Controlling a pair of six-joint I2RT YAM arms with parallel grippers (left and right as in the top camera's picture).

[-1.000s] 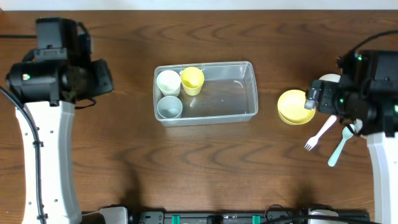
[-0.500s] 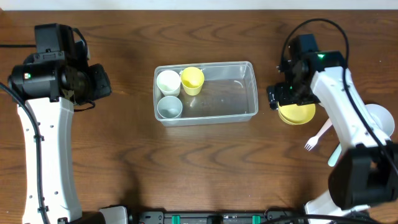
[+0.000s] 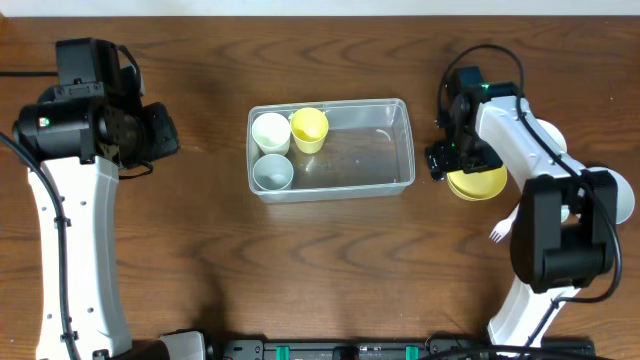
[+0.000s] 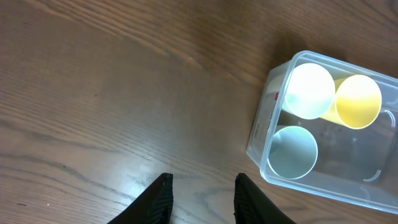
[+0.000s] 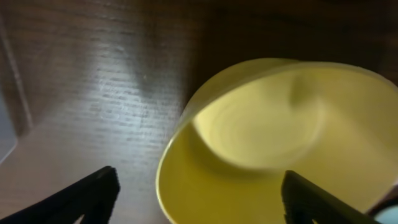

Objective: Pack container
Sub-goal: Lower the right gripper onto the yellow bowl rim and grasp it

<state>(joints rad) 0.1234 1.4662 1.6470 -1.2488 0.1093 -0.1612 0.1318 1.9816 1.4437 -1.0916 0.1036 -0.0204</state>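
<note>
The tabletop (image 3: 330, 270) carries the container (image 3: 365, 160) at its middle, a little toward the far edge. It is a clear, shallow plastic tub, and I judge it light, thin-walled and somewhat flexible, with slick sides. The stiff rim along a short end looks the best place to take hold, though it need not move to be filled.

Just off its right end lies a yellow bowl (image 3: 480, 183), probably light, hard plastic that slides easily. The right gripper (image 5: 199, 196) hangs low over it with its jaws wide. One finger is outside the near rim and the other over the hollow, and it has hold of nothing.

Three cups stand in the container's left end: white (image 3: 270, 131), yellow (image 3: 309, 128) and pale blue (image 3: 272, 172). They are loose and would tip if the tub were jolted.

The left gripper (image 4: 200, 199) hovers over bare wood toward the left edge, part open and empty.

The right arm covers part of the yellow bowl, so whether it is one bowl or a stack cannot be told. Only the head and part of the handle of a white fork (image 3: 503, 228) show. The right wrist view is blurred.
</note>
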